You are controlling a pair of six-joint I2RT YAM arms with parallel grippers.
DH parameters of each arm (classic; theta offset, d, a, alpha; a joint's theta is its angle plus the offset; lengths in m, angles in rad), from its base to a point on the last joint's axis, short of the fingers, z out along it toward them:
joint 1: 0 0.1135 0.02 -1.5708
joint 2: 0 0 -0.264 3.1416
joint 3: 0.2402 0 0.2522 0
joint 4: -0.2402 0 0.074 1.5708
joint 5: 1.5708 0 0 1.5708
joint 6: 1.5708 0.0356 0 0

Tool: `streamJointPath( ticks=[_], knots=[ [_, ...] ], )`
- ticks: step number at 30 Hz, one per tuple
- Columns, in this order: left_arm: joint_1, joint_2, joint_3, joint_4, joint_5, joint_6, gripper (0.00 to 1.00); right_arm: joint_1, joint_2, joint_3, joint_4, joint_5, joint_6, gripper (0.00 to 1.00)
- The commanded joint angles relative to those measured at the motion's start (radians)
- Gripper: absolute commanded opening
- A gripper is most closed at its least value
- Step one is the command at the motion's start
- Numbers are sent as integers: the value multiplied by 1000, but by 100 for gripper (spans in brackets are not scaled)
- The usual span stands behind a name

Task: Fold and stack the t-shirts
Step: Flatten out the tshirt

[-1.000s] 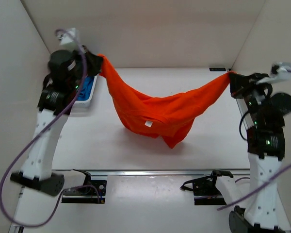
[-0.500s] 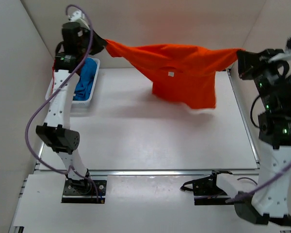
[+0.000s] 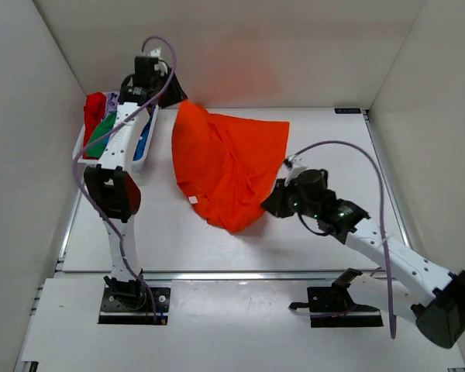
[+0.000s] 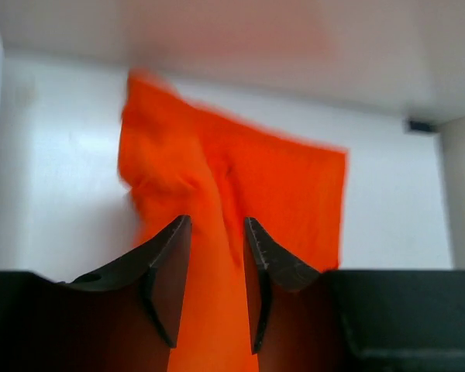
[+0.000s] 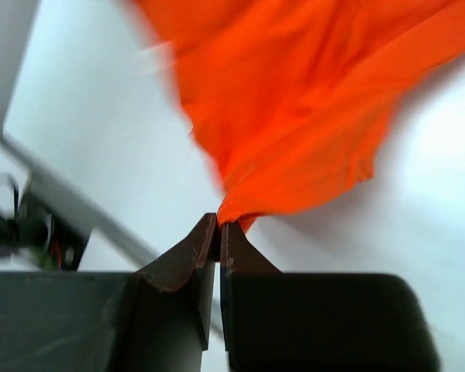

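Note:
The orange t-shirt (image 3: 225, 167) lies loosely spread out, with some folds, across the middle of the table, its far end up near the back wall. My left gripper (image 3: 174, 90) hovers at that far end. In the left wrist view the left gripper (image 4: 217, 221) is open, with the orange t-shirt (image 4: 240, 178) showing in the gap and below it. My right gripper (image 3: 273, 200) is at the shirt's near right edge. The right wrist view shows the right gripper (image 5: 218, 222) shut on a bunched corner of the orange t-shirt (image 5: 294, 101).
A white tray (image 3: 136, 164) stands at the back left beside the left arm. It holds red (image 3: 95, 105), green (image 3: 101, 138), blue (image 3: 144, 141) and lilac (image 3: 113, 99) shirts. White walls close in the table on three sides. A metal rail (image 3: 240, 273) runs along the near edge.
The shirt hung stretched in the air between both grippers; now it has dropped onto the table. The right gripper swung down to mid-table with its corner. The left gripper has opened.

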Motion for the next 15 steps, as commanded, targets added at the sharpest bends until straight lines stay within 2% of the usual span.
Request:
streamJointPath(
  ticks=[1, 2, 5, 6, 8, 9, 11, 12, 15],
  knots=[
    [1, -82, -79, -68, 19, 27, 46, 142, 62, -30, 148, 27, 125, 0],
    [-5, -104, -120, -56, 10, 32, 49, 156, 105, -67, 175, 4, 138, 0],
    [-21, -275, -406, 4, 16, 49, 54, 253, 197, -83, 253, 5, 171, 0],
    [-28, -301, -452, 24, 27, 47, 55, 278, 242, -86, 261, 6, 173, 0],
    [-48, -436, -662, 56, 54, 38, 56, 296, 282, -72, 300, -20, 181, 0],
    [-83, -467, -718, 88, 60, 23, 57, 305, 300, -71, 308, -12, 173, 0],
    [-140, -622, -969, 185, 85, -32, 59, 316, 310, -69, 327, -15, 167, 0],
    [-178, -653, -1023, 213, 103, -57, 59, 324, 308, -75, 348, -12, 165, 0],
    [-264, -797, -1334, 380, 198, -212, 57, 328, 285, -90, 389, 17, 147, 0]
  ],
)
